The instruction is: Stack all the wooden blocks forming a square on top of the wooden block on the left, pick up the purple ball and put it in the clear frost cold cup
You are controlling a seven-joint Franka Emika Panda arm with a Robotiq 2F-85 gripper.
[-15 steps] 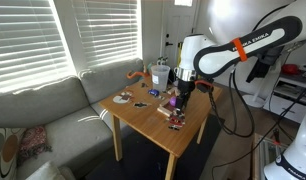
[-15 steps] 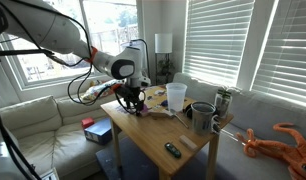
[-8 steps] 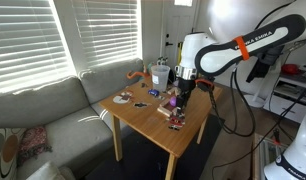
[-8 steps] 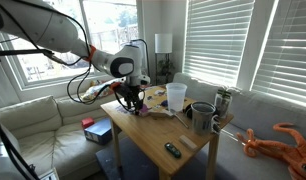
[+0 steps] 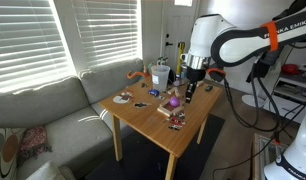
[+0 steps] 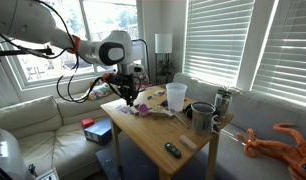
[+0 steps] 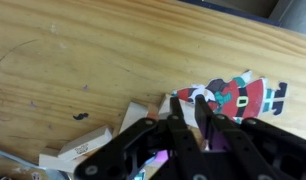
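My gripper (image 5: 190, 94) (image 6: 127, 97) hangs a little above the wooden table, its jaws drawn close together. In the wrist view the two black fingertips of the gripper (image 7: 188, 100) point at the table, and I cannot make out anything pinched between them. The purple ball (image 5: 174, 101) (image 6: 140, 108) lies on the table just beside and below the gripper. Purple also glows behind the finger links in the wrist view. A pale tan wooden block (image 7: 136, 110) shows just left of the fingers. The frosted cup (image 5: 159, 74) (image 6: 176, 96) stands upright at the table's far side.
A Santa picture card (image 7: 238, 98) lies flat under the fingertips and a white paper slip (image 7: 81, 150) lies beside the block. A dark mug (image 6: 201, 117) and a small black item (image 6: 172, 150) are on the table (image 5: 153, 120). A grey sofa (image 5: 43, 110) adjoins it.
The jaws have closed. The arm has lifted and the gripper has shifted off the spot over the purple ball, which stays on the table.
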